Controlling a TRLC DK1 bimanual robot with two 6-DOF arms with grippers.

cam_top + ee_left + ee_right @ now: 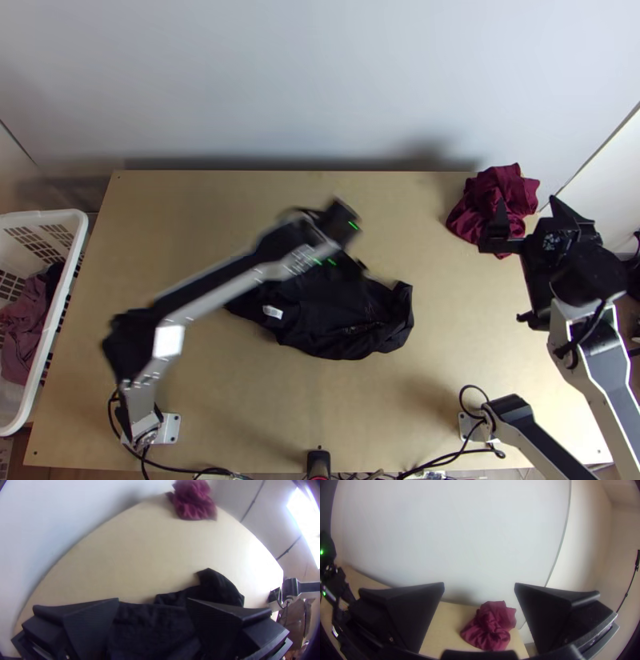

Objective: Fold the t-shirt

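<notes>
Black t-shirt (pixel 336 320) is around the middle of the tabletop (pixel 456 384), bunched and wrinkled, white label (pixel 273 311) toward the left edge. Likely put there because both arms can reach it. Left hand (pixel 152 600) is over it, wide, nothing gripped that we can see; we read that as room to take a big pinch of fabric. Right hand (pixel 479 584) is also wide and holding nothing, raised near the maroon cloth (pixel 490 626) by the far right corner (probably parked there so our folding area stays free). White basket (pixel 78 228) sits off the left edge with clothes in it, maybe our feed or drop-off.

No neat fold visible, so we'd call it early: spread first, then fold. Next we need an edge or corner, not a mid-body grab; that would just bunch it more. Thin, limp fabric by our guess, so layers could cling.
</notes>
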